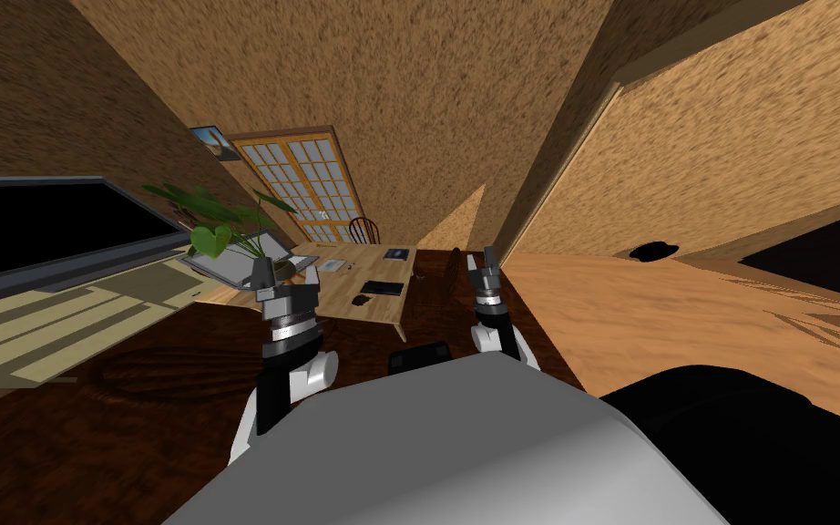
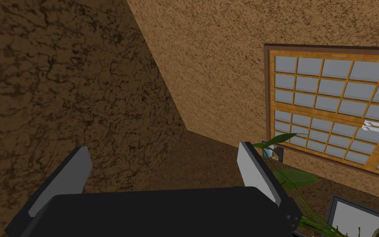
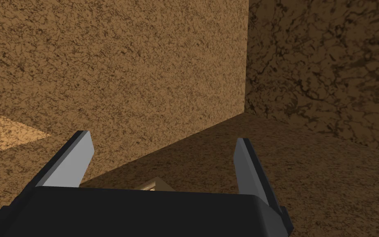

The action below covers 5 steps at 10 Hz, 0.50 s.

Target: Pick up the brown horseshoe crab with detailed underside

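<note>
Left gripper (image 1: 287, 276) gaped, empty | right gripper (image 1: 484, 262) gaped, empty | we stood well apart from table (image 1: 368, 273) | crab ungrasped; approach, pickup remained.

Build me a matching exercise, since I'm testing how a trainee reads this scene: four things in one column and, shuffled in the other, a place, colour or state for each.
Column one:
1 plant
2 left gripper
3 chair
4 dark flat shape

Column two:
A lies on the light tan surface at right
B beyond the wooden table
C green leaves
D fingers open, empty

Pairs: 1-C; 2-D; 3-B; 4-A.
</note>
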Available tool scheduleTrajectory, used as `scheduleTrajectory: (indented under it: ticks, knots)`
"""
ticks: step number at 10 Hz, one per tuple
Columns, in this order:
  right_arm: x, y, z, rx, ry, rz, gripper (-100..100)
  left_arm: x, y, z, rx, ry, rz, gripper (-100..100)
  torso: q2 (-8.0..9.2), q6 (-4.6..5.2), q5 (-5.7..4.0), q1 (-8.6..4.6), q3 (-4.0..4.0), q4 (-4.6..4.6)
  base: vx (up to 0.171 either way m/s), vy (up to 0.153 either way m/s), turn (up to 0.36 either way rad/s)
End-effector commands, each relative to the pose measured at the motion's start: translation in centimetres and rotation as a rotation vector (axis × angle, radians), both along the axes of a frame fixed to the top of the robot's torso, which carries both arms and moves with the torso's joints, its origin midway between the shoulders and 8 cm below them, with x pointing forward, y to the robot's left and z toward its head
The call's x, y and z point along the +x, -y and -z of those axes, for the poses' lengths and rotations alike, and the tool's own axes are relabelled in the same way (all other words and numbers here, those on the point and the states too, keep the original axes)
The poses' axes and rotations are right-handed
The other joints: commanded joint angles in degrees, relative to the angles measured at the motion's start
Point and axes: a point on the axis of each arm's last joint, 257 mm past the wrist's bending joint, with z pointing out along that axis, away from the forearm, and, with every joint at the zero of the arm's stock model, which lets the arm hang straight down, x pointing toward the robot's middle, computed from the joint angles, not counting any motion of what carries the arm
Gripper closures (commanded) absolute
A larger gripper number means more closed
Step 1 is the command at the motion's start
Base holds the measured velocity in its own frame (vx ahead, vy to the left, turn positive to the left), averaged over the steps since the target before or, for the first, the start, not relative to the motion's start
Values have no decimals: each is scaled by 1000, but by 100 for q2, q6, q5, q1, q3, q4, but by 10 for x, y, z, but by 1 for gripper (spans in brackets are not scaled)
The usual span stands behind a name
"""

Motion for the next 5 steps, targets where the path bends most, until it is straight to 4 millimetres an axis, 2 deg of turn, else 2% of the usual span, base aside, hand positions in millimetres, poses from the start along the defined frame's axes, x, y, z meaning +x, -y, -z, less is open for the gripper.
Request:
scheduleTrajectory:
  ticks: [1, 5]
  knots:
    - [0, 0, 0, 0, 0, 0, 0, 11, 5, 11, 53, -48, 3, -100, 0, 0, 0, 0, 0, 0, 7, -5, 40]
    - [0, 0, 0, 0, 0, 0, 0, 35, 6, 39, 123, -155, -15, -100, -5, 0, 0, 1, -3, -1, 9, -1, 29]
